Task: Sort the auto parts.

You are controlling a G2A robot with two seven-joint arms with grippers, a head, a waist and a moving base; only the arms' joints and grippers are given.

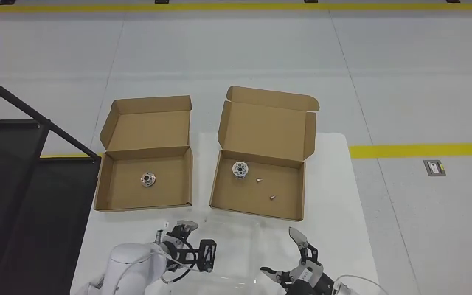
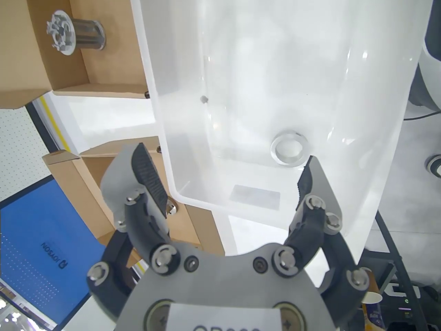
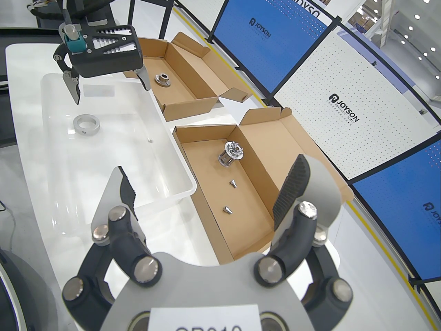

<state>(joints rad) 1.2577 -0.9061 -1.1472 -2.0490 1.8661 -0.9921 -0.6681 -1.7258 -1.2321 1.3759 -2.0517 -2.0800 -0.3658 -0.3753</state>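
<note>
Our left gripper (image 2: 234, 180) hangs spread over the clear bin (image 2: 275, 70), just above a metal ring (image 2: 288, 149) inside.

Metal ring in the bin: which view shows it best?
Right wrist view: the metal ring lies unobstructed on the floor of the clear bin, side hole visible. Left wrist view: closer but faint against glare. Top view: too small to make out.

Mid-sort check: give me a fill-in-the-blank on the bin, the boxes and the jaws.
In the clear bin, the metal ring lies nearer the ____ arm.
The box with the spool also holds ____ small screws.
The left gripper and the right gripper both have their jaws ____.
Missing: left; two; open.
</note>
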